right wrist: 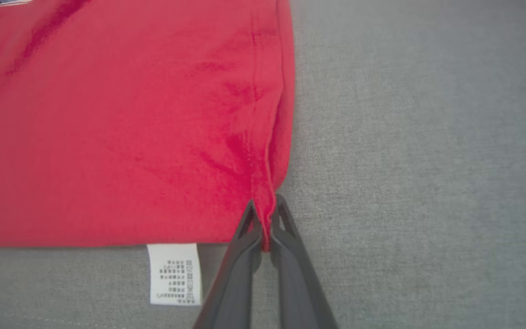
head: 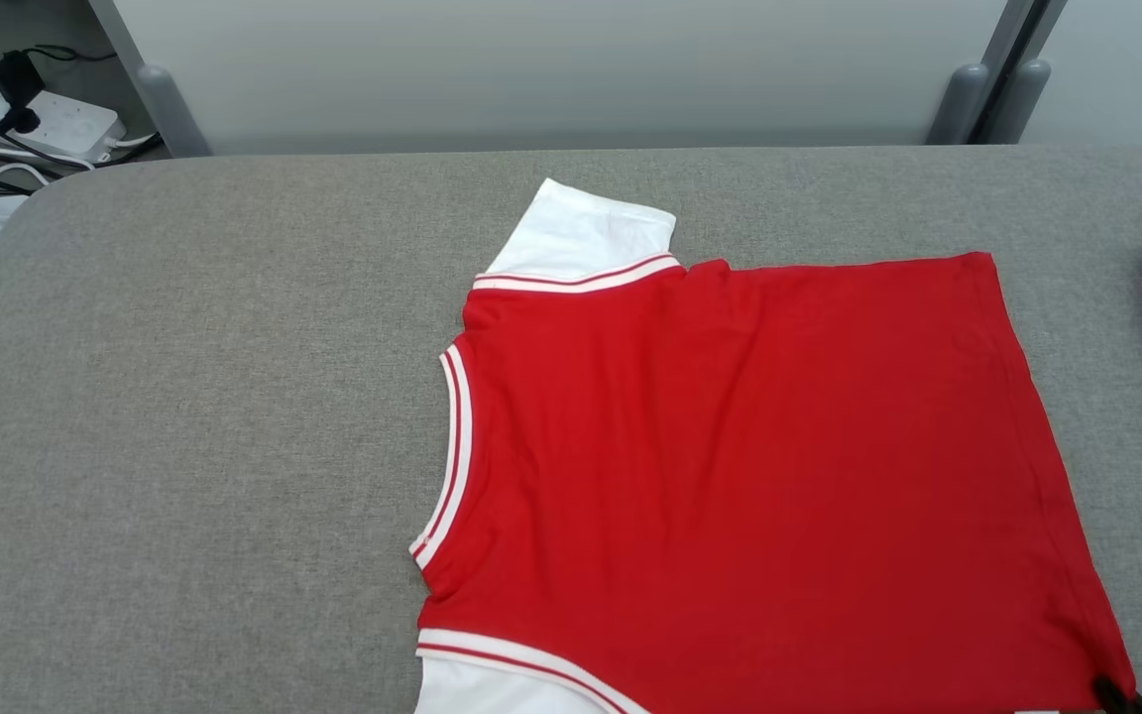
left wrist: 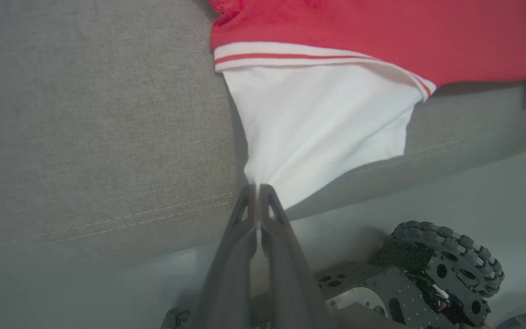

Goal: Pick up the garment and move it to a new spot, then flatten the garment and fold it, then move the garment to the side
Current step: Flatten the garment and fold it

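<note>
1. left gripper [left wrist: 258,187]: clamped on white sleeve [left wrist: 318,128] at padded table's [head: 184,397] near edge.
2. right gripper [right wrist: 265,205]: pinching red hem corner [right wrist: 267,192], same edge.
3. garment [head: 730,446]: flat, right of centre.

Risk: an uneven pull would ruck the cloth, and either thin pinch may slip.

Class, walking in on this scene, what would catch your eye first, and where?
A red shirt with white sleeves lies spread flat on the grey table. The left gripper pinches the near white sleeve, and the right gripper pinches the shirt's red hem corner.
</note>
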